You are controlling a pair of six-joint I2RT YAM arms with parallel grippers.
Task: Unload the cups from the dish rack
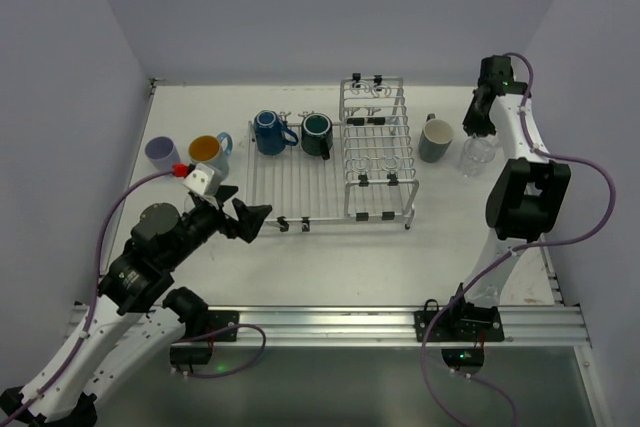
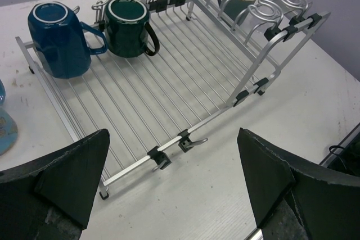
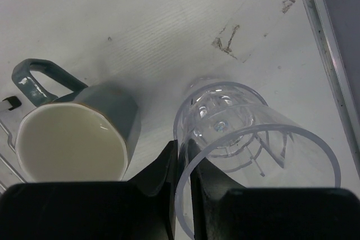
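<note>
Right tool (image 3: 184,160) pinches the clear glass (image 3: 242,133) by its rim, beside the grey-green mug (image 3: 107,111). Left tool (image 2: 171,164) spread wide, holding nothing, facing the dish rack (image 2: 169,88).

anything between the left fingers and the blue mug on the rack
Nothing visible. Only bare dish rack wires lie between the open left gripper and the blue mug; the dark green mug stands to its side.
</note>
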